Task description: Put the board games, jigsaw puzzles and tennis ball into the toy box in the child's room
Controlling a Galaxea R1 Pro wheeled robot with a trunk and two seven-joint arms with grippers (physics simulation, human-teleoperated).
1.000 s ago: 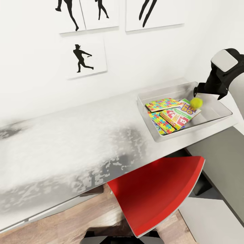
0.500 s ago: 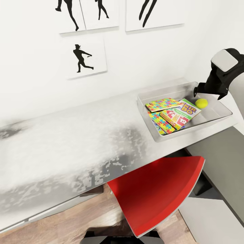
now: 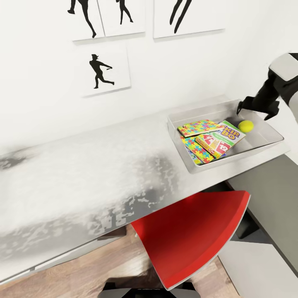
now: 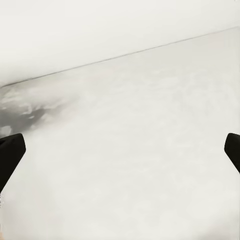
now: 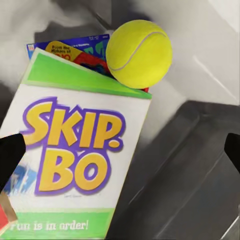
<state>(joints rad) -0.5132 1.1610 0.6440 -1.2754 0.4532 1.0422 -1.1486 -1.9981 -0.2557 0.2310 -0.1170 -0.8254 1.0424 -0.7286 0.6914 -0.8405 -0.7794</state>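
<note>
The light-grey toy box [image 3: 198,114] stands on the table [image 3: 103,165] at the right. Inside lie two bright jigsaw puzzles [image 3: 198,127], the Skip-Bo board game [image 3: 228,133], another red-and-yellow game box [image 3: 213,145] and the tennis ball [image 3: 246,125]. My right gripper [image 3: 253,114] hangs open just above the ball, holding nothing. In the right wrist view the tennis ball [image 5: 139,52] rests against the Skip-Bo box [image 5: 75,160] and a blue board game [image 5: 75,47], on the toy box floor [image 5: 200,165]. My left gripper [image 4: 120,155] is open over bare tabletop.
A red chair [image 3: 194,236] is tucked under the table's front edge, below the toy box. The lower dark-grey desk section [image 3: 269,186] runs at the right. Silhouette pictures [image 3: 101,70] hang on the white wall behind.
The tennis ball has dropped from under my right gripper and settled in the toy box. The right gripper has since drawn up and to the right.
</note>
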